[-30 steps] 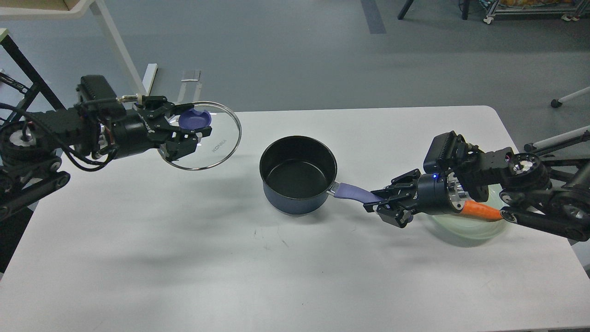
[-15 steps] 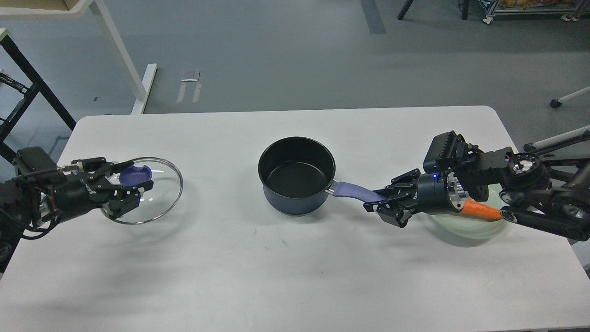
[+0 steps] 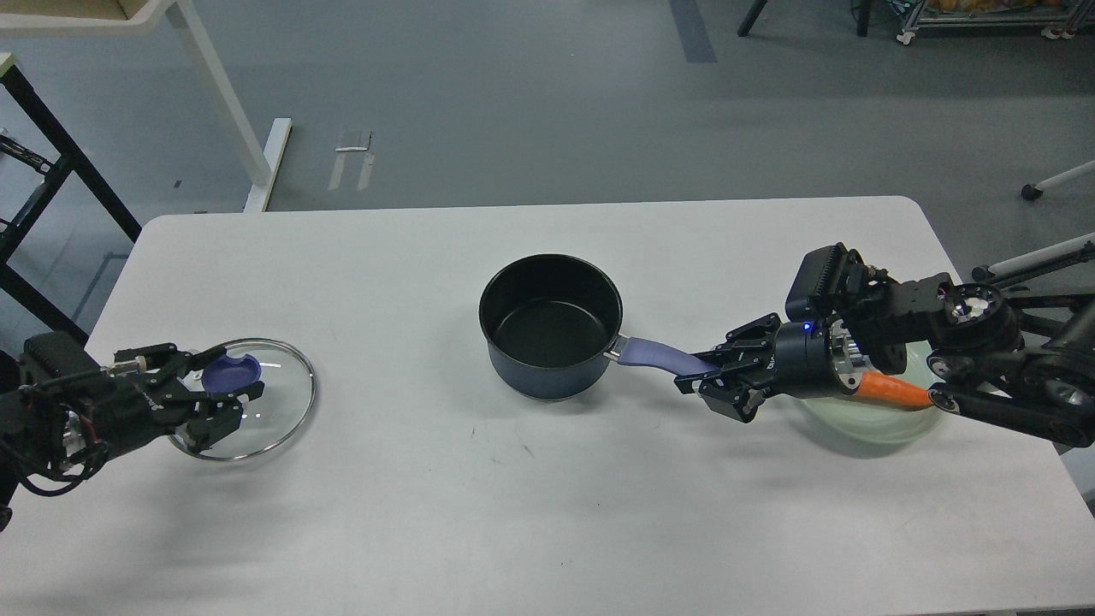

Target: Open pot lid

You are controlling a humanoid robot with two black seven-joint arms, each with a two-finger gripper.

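Left gripper [image 3: 224, 400] clamps the lid [image 3: 274, 402] by its knob; right gripper [image 3: 717, 381] clasps the pot [image 3: 547, 329] handle.

The black left gripper [image 3: 224, 400] is clamped on the flat purple knob [image 3: 229, 373], far left of the navy saucepan [image 3: 550, 325]. The black right gripper [image 3: 717, 381] grips the saucepan's lavender handle [image 3: 659, 356].

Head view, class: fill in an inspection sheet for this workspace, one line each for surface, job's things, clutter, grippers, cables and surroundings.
Surface: white rounded table, faint marks.
Job's things: dark navy saucepan uncovered, lavender handle pointing right; clear glass lid with purple knob low at table's left.
Clutter: pale green plate holding an orange carrot.
Grippers: left gripper jaws clamp the lid's knob; right gripper jaws clamp the handle's tip.
Cables: black wires on left arm.
Surroundings: grey floor, white table leg.
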